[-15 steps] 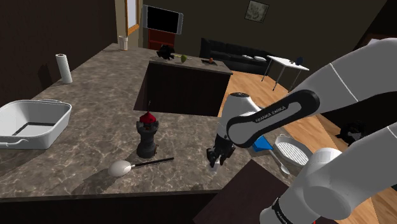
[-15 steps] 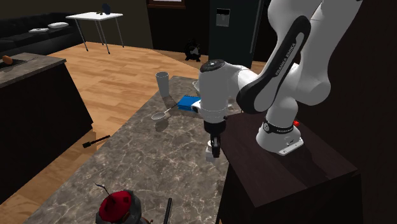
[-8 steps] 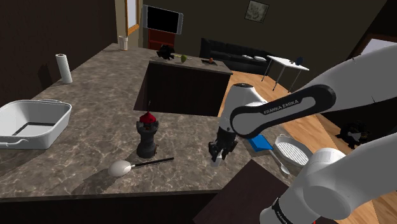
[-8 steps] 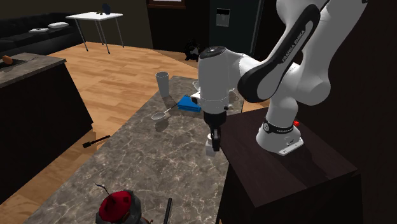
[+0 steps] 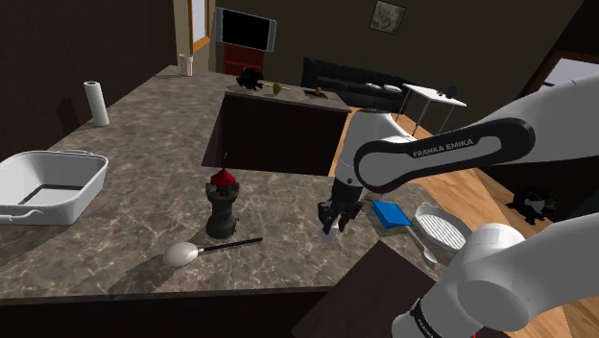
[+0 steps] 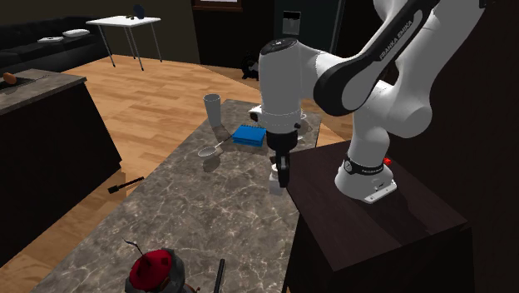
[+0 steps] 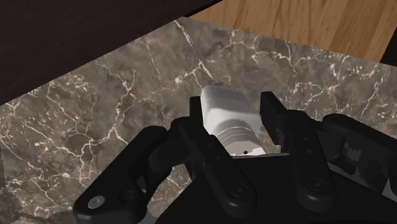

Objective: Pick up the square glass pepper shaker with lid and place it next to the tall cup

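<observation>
Item: pepper shaker.
Status: grasp done. Gripper fingers closed partway, clamping shaker's sides.
Location: near edge of countertop, beside stand. Apparently just off surface; contact unclear.
Outstanding: carry to tall cup at far end of counter, beyond blue box; set down beside it; release.
Materials: shaker plain white, square block body, ribbed round lid toward palm. Countertop dark veined stone, polished. Cup pale grey, smooth, cylindrical.

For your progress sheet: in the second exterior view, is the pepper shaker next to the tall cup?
No, the tool grips the pepper shaker, with the blue box between it and the tall cup.
</observation>
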`<act>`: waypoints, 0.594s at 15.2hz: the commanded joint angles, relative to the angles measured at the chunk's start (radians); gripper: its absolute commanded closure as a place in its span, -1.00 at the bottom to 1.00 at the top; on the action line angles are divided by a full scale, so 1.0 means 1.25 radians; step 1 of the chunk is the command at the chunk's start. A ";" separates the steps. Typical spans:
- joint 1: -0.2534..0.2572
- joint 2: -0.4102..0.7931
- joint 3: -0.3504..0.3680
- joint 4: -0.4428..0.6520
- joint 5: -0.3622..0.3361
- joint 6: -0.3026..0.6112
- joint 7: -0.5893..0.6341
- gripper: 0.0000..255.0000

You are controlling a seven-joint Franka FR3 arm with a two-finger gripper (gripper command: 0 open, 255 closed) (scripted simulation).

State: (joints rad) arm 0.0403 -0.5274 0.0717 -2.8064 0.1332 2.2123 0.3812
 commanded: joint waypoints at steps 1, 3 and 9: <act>0.000 -0.023 -0.001 0.010 -0.002 -0.033 0.003 1.00; -0.001 -0.038 -0.002 0.023 -0.004 -0.061 0.005 1.00; -0.003 -0.075 -0.005 0.066 -0.010 -0.141 0.010 1.00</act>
State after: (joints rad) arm 0.0361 -0.6122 0.0658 -2.7291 0.1213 2.0504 0.3926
